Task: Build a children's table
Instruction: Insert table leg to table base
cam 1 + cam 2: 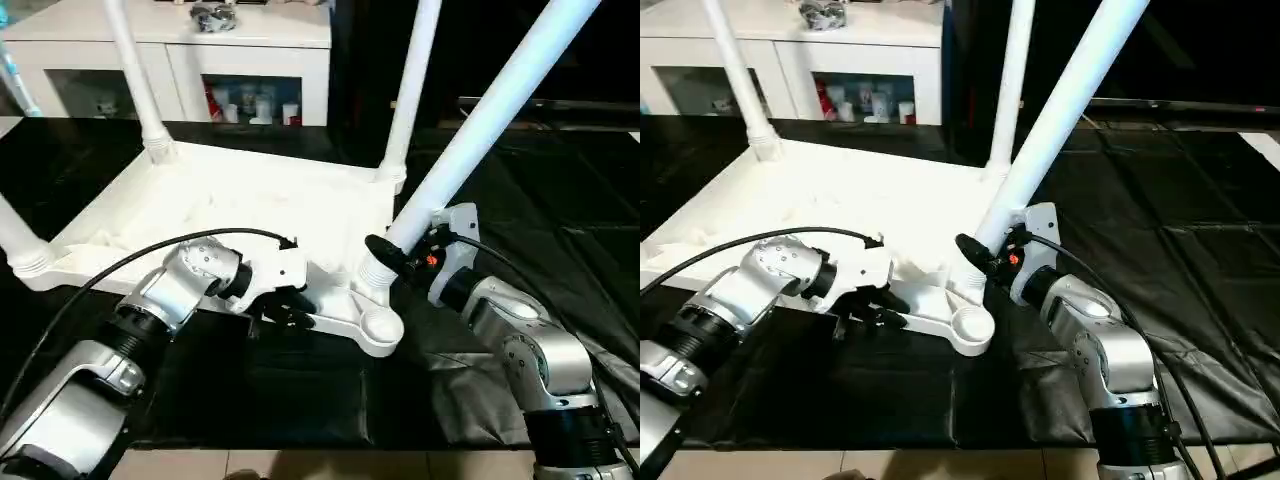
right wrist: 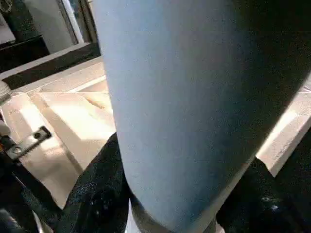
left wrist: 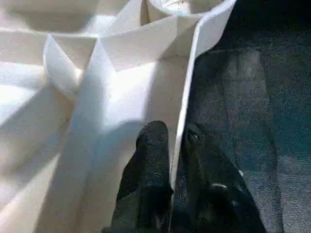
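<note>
Both head views look forward and down over the silver forearms, sharing the upturned white plastic table top (image 1: 250, 205) on the black mat (image 1: 890, 390). Each wrist view sits very close — the left along the top's thin edge wall, the right against a white tapered tube leg (image 2: 180, 107).

Left arm (image 1: 150, 300): silver forearm angled inward; left gripper (image 3: 176, 145) pinched on a thin white rim, one finger either side. Right arm (image 1: 530, 350): bent inward; right gripper (image 1: 395, 252) clasping a white tube.
</note>
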